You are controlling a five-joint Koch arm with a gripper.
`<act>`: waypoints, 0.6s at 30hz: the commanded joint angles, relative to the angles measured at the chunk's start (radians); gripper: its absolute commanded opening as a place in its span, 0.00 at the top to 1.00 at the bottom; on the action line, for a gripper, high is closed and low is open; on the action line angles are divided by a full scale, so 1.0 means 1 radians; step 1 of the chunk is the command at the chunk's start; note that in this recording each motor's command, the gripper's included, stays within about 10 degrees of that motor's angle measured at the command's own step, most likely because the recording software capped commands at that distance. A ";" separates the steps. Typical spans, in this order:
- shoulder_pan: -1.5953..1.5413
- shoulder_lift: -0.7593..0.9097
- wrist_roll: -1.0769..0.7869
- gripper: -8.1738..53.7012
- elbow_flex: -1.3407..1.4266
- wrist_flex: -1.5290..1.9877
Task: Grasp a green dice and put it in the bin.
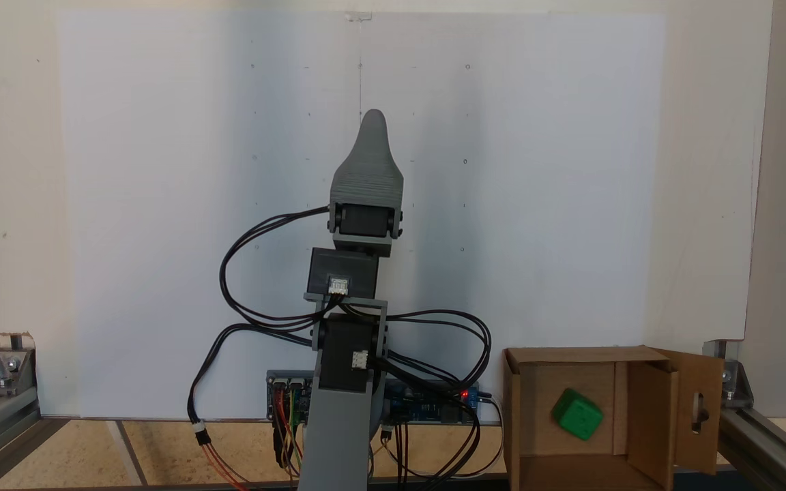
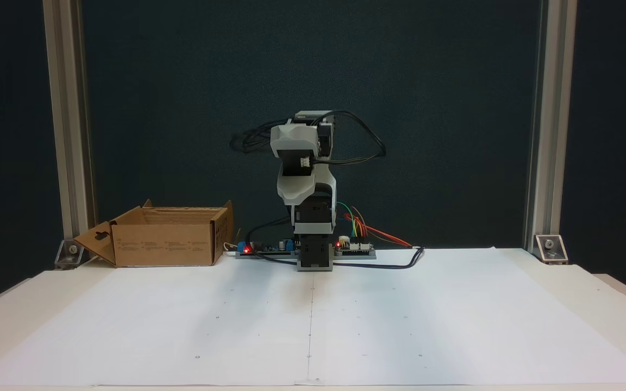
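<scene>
Inside the bin (image 1: 645, 426) lies the green dice (image 1: 576, 414); the claw is part open.

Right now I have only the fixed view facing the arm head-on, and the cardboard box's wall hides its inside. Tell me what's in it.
Observer: A green dice lies inside the cardboard box.
Operator: Give me its spot.
Observer: About mid-floor, turned cornerwise to the walls.
Operator: Now the gripper.
Observer: From above, the gripper points over the white sheet, away from the box; it is part open.
</scene>
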 commanded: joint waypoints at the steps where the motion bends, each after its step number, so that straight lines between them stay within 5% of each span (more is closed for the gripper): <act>1: 0.003 0.120 0.015 0.14 -0.018 -0.165; 18: -0.002 0.120 0.000 0.16 0.411 -0.851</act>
